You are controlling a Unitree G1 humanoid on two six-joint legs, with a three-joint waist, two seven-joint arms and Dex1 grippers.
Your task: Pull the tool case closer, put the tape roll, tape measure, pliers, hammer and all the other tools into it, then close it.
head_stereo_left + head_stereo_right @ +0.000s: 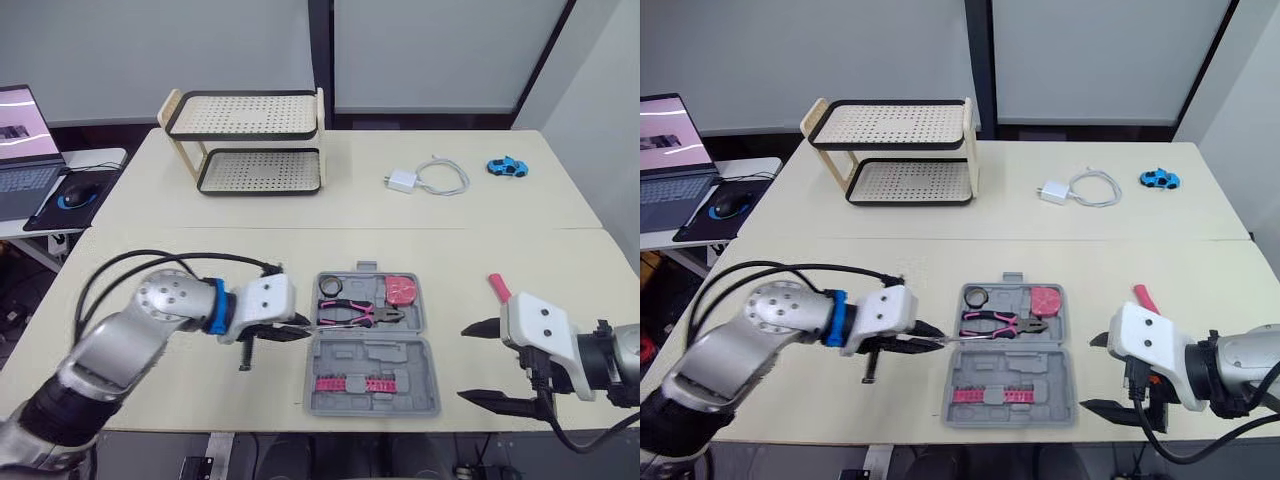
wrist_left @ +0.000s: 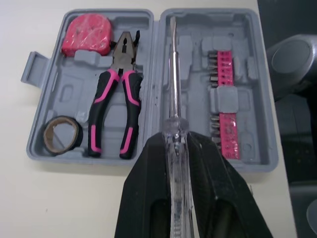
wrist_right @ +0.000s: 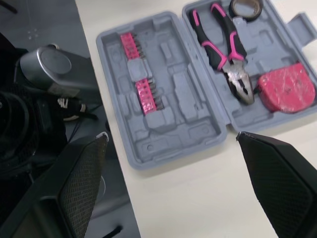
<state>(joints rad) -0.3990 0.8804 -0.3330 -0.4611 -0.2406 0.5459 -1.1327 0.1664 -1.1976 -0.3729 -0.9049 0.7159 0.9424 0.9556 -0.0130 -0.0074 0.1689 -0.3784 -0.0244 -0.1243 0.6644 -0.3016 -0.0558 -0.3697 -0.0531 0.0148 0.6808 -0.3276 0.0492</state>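
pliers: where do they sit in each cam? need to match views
Left eye: pliers in the far half of the open tool case, handles toward the robot's left.
Right eye: same place, near picture centre.
Left wrist: pliers between tape roll and tape measure, beside the screwdriver.
Right wrist: pliers, again between the two.
Shared landmark: the red tape measure.

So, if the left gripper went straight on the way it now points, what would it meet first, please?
The left gripper, jaws shut on the screwdriver, aims at the open tool case. The shaft would likely meet the case first, near its hinge beside the pliers; height unclear.
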